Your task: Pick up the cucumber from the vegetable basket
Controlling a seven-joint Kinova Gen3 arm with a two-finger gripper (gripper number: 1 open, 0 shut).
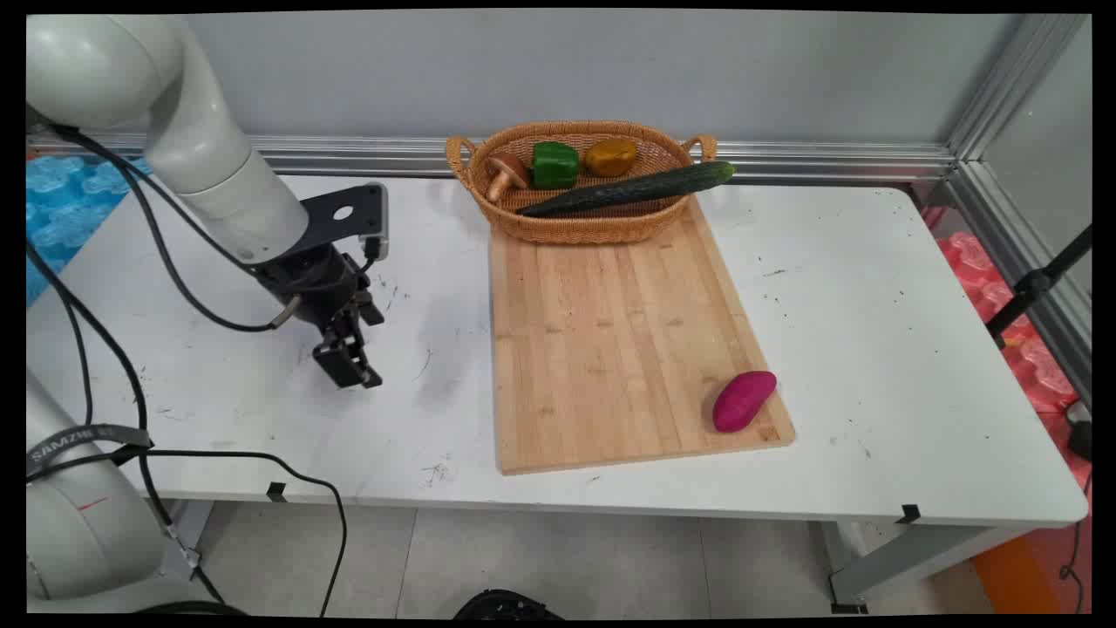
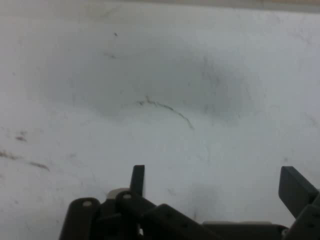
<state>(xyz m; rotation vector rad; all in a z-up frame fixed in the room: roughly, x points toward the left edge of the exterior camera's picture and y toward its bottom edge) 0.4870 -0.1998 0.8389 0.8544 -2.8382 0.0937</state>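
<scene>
White and scuffed, the tabletop (image 1: 872,349) stands before a grey wall with an aluminium rail along its far edge. Low over the tabletop's left part hangs the end effector (image 1: 353,371), its two fingers spread wide and holding nothing; in the hand view the fingers (image 2: 296,189) stand well apart over bare white surface marked by a thin curved scratch (image 2: 165,107). The fingertips do not touch the surface; they are some way above it.

Right of the end effector, and well apart from it, a wooden cutting board (image 1: 610,340) lies across the middle of the tabletop, running from near the far edge toward the near edge. Near the board's near right corner lies a purple sweet potato (image 1: 743,400). At the board's far end sits a wicker basket (image 1: 593,228) with two handles. Inside it are a brown mushroom (image 1: 504,172), a green bell pepper (image 1: 555,164) and an orange-yellow vegetable (image 1: 610,157), side by side along the back. A long dark green cucumber (image 1: 636,187) lies slantwise across the basket, its right end sticking out over the rim.
</scene>
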